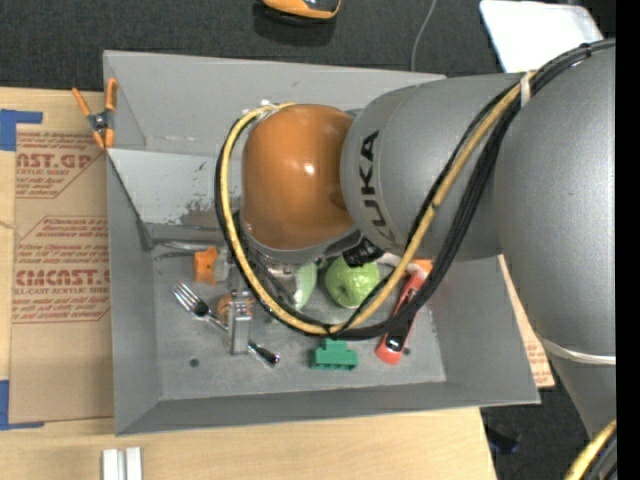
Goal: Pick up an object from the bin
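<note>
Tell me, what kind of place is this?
Probably a robot lab or test workshop: a big grey KUKA robot arm reaches into a grey metal bin of loose odds and ends, like a small silver metal fork and a round green apple-like thing.

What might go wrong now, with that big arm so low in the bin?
The claw sits right beside the fork and a small orange block, so it may nudge them or catch the wrong one. The arm's cables hang close to the round green fruit and red marker and might drag them.
</note>
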Robot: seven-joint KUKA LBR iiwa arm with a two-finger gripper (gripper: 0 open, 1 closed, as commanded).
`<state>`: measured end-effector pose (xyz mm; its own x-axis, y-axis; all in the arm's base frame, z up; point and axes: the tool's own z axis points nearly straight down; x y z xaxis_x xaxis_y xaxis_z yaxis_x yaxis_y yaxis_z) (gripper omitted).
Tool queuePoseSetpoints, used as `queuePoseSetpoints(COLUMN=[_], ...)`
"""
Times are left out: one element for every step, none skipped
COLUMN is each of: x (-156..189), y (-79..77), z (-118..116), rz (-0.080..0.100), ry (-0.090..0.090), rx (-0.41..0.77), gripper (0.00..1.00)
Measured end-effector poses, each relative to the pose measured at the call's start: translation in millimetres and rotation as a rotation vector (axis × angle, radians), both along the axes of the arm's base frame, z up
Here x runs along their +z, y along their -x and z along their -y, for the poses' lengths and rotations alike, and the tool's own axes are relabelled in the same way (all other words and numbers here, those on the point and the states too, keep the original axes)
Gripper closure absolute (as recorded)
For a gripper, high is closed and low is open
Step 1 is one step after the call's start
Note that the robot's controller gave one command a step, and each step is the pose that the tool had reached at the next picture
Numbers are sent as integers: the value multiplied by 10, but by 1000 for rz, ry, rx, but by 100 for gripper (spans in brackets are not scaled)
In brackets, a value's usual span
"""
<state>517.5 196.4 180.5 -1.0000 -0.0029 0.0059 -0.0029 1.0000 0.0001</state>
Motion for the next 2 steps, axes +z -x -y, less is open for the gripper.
queuePoseSetpoints(x=[34,34], y=[-22,-22], z=[12,12], rz=[7,7], ry=[-1,-1], rx=[-3,-3], gripper=[100,100])
